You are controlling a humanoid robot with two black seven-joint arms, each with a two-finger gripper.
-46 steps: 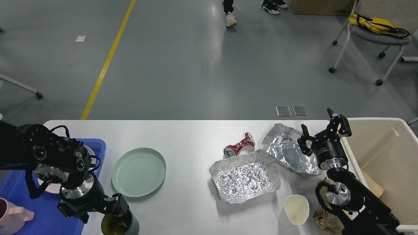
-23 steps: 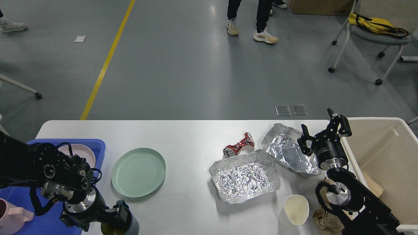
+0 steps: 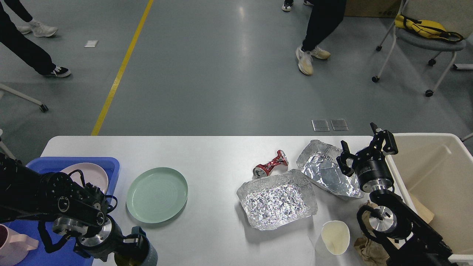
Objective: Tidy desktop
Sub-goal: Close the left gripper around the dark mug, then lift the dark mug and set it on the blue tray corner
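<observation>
Desktop [image 3: 218, 155] — foil trays [image 3: 278, 202], crushed can [image 3: 270, 164]; green plate [image 3: 157, 194].

No text can be read. The black cylindrical wrist of the right arm [image 3: 370, 173] carries small white lettering, and the crushed red can [image 3: 270, 163] print, both illegible.

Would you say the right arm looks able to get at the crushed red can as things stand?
Probably yes. The right gripper is open and empty, and the crushed red can lies exposed on the desktop; it would only need to pass over the foil tray between them.
</observation>
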